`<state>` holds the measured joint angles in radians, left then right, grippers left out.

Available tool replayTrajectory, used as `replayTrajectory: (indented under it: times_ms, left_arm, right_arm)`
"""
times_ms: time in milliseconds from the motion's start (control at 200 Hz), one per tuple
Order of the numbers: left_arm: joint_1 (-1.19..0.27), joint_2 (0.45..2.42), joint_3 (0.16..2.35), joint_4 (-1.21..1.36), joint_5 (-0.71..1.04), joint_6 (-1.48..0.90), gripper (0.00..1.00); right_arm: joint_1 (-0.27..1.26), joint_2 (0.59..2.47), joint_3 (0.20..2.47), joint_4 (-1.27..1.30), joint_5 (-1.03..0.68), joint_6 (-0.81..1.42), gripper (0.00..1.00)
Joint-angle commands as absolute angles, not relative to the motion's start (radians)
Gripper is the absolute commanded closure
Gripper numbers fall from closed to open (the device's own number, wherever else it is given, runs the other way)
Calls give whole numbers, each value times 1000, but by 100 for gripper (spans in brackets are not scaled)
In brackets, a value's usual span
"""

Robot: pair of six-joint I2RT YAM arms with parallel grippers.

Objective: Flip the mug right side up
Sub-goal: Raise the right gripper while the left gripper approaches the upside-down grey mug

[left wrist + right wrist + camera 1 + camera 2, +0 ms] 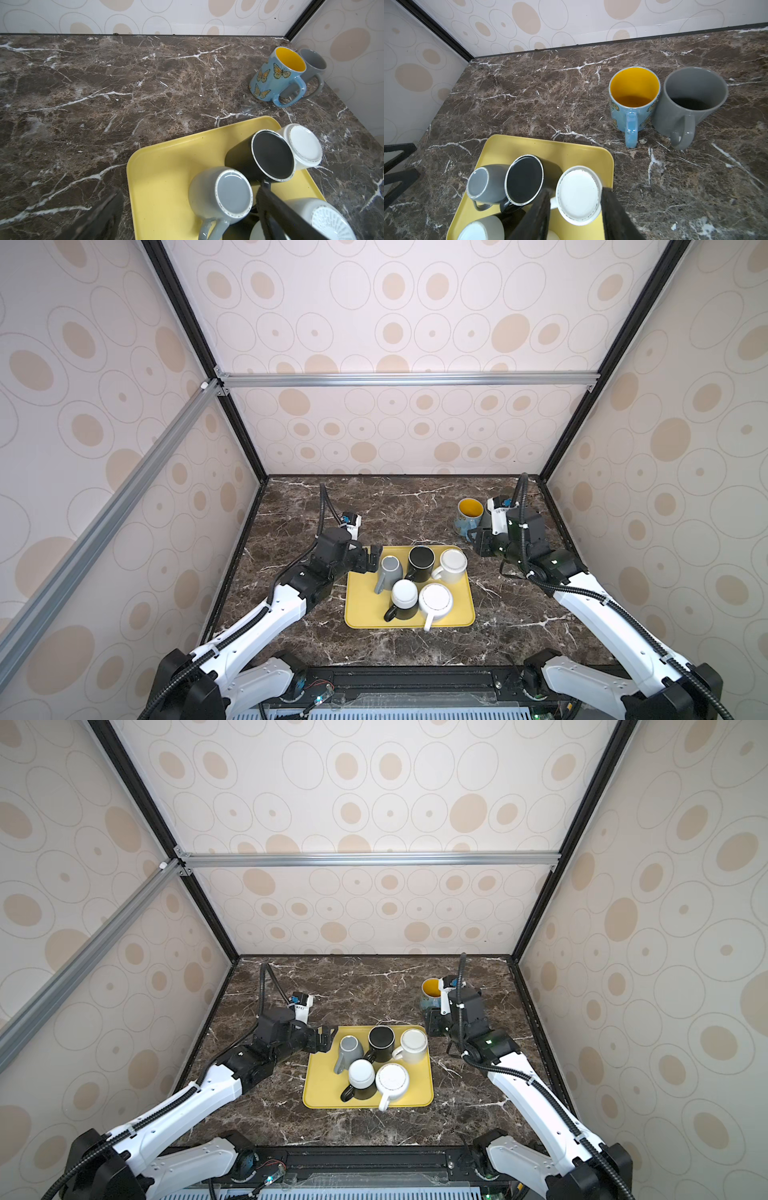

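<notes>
Nearest the robot, two white arms reach forward over a dark marble table (415, 506). At mid-table lies a yellow tray (361, 614) carrying five mugs, all base-up.

Near row: a black mug with a white base (404, 597) and, close against it on the right, a ribbed white mug (435, 600) whose handle points toward the tray's near edge.

Far row, left to right: an overturned grey mug (390, 572), an all-black mug (420, 562) and a plain white mug (452, 565), packed closely together.

The left gripper (375, 558) hovers at the tray's far left corner, just beside the overturned grey mug. Its jaws are spread wide and grasp nothing. In the left wrist view one finger (280, 214) lies next to that mug, but whether it touches cannot be told.

The right gripper (478, 541) hangs just beyond the tray's far right corner, between the plain white mug and the upright mugs behind. Its jaws stand partly apart with nothing clasped. In the right wrist view the plain white mug's base shows through the gap.

Farther back on the right, a blue butterfly mug (469, 516) with a yellow inside stands upright on the table. An upright grey mug (689, 104) stands against it, largely hidden behind the right wrist in both top views.

Patterned walls (415, 427) close the scene.
</notes>
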<state>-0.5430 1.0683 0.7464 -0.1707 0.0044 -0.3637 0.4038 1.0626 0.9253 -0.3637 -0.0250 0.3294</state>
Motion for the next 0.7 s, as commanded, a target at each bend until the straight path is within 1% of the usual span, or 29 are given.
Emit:
replayTrajectory:
  times_ms: [0,235,405,595,675,695]
  left_arm:
    - [-539,1057,793,-260,34,-311,0]
    - [-539,1063,813,-349,75,-262,0]
    - [-542,1069,809,-372,88,-243,8]
    - [-560,1098,802,-379,84,-240,12]
    - [-569,1095,793,-371,92,-240,16]
    - [-571,1097,792,-369,93,-239,20]
  right_arm:
    - [427,1063,905,-333,-28,325,57]
    - [442,1099,890,-299,-49,346,57]
    - [447,1115,882,-270,-50,370,58]
    - [457,1132,877,-258,-66,387,58]
    - [460,1135,872,-249,-71,396,58]
    - [460,1134,870,-246,-72,398,58]
